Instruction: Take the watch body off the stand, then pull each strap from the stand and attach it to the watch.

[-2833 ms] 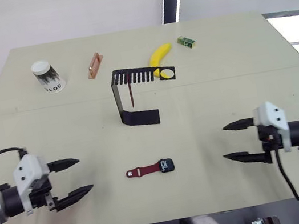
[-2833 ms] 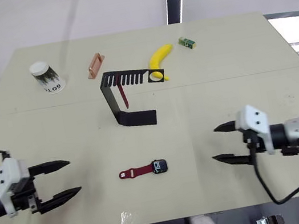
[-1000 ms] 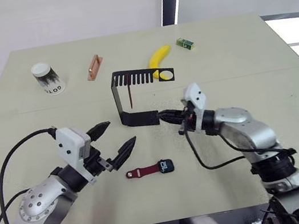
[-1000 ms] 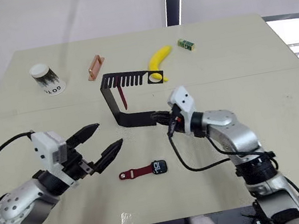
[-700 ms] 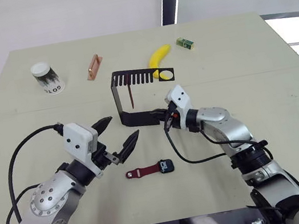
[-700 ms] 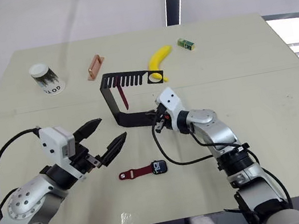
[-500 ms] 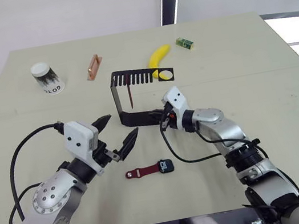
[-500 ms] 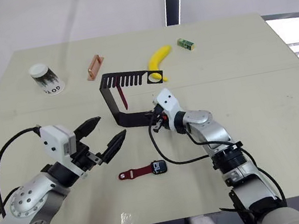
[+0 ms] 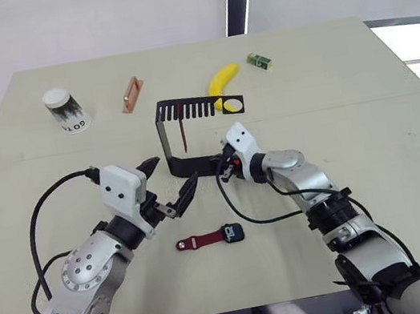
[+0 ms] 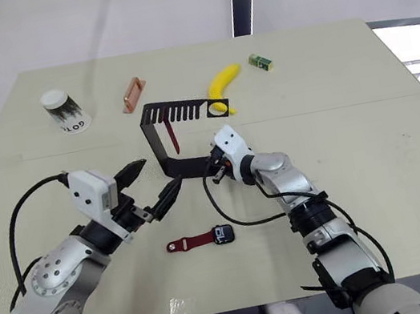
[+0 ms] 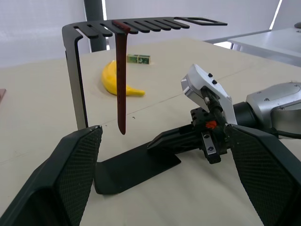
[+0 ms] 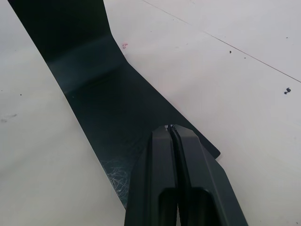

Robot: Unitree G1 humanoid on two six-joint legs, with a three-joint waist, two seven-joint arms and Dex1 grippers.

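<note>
Since a moment ago your left gripper has edged closer to the stand, fingers spread; your right gripper, fingers pressed together, rests on its flat matte base. One red strap hangs from the slotted top; the watch body lies on the table, another strap attached.

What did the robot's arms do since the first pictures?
Both arms swung inward: the right gripper closed and pressed its tips onto the stand base; the left gripper, open, came up beside it. The strap on the stand and the watch body stayed put.

Left tool spread wide, arm bent inward; right tool with its 2 fingers pressed together, arm reaching forward-left.
</note>
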